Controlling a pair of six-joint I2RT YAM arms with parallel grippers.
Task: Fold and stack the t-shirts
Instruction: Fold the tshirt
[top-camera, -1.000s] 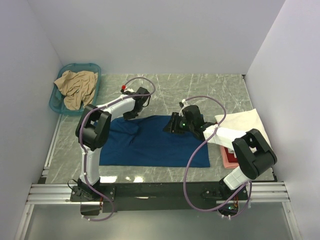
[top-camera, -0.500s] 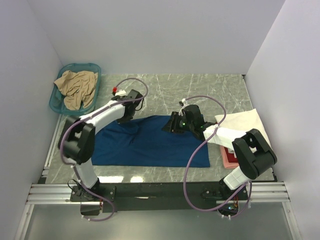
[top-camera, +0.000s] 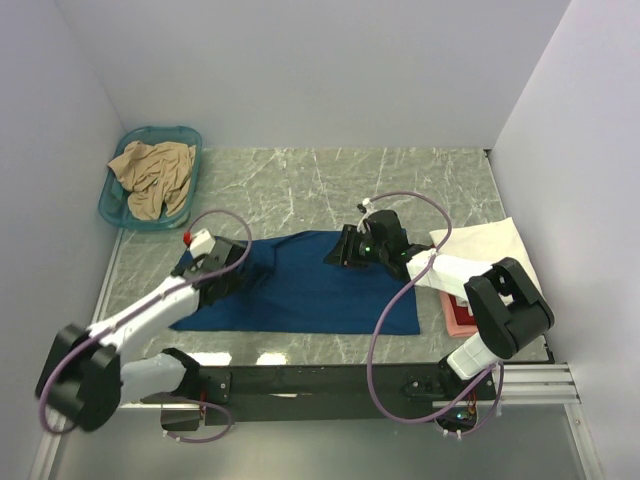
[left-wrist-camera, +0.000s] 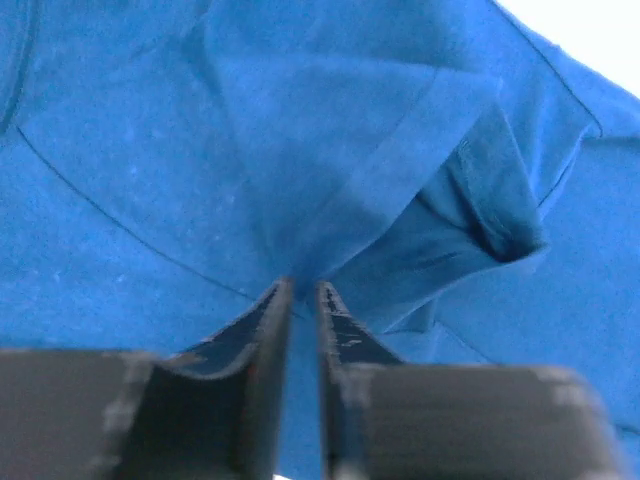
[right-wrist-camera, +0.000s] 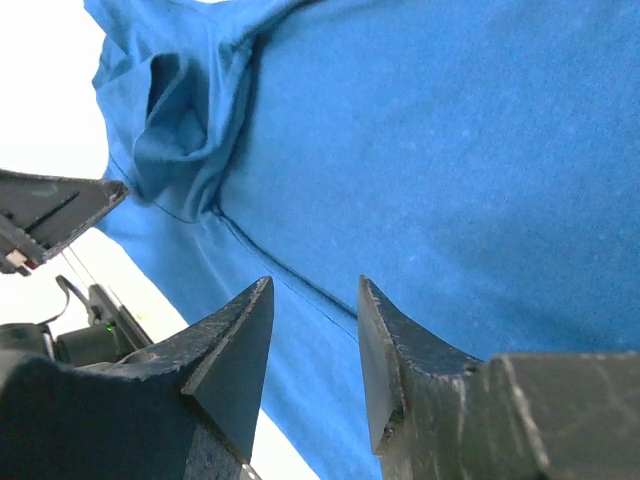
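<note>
Pinching the blue shirt (top-camera: 300, 290), the left fingers (left-wrist-camera: 260, 340) are nearly closed. The right fingers (right-wrist-camera: 235, 340) stand apart above it, empty.

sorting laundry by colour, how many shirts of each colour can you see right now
dark blue shirt: 1
tan shirt: 1
cream shirt: 1
red shirt: 1
pink shirt: 1
total: 5

Bare table (top-camera: 300, 185) lies open behind the blue shirt (top-camera: 320, 290), from the basket (top-camera: 160, 131) in the far left corner across to the right wall (top-camera: 580, 150). The left arm (top-camera: 150, 310) slants over the shirt's near left corner. The right arm (top-camera: 450, 268) crosses its right edge, just beside the cream shirt (top-camera: 490, 245)
</note>
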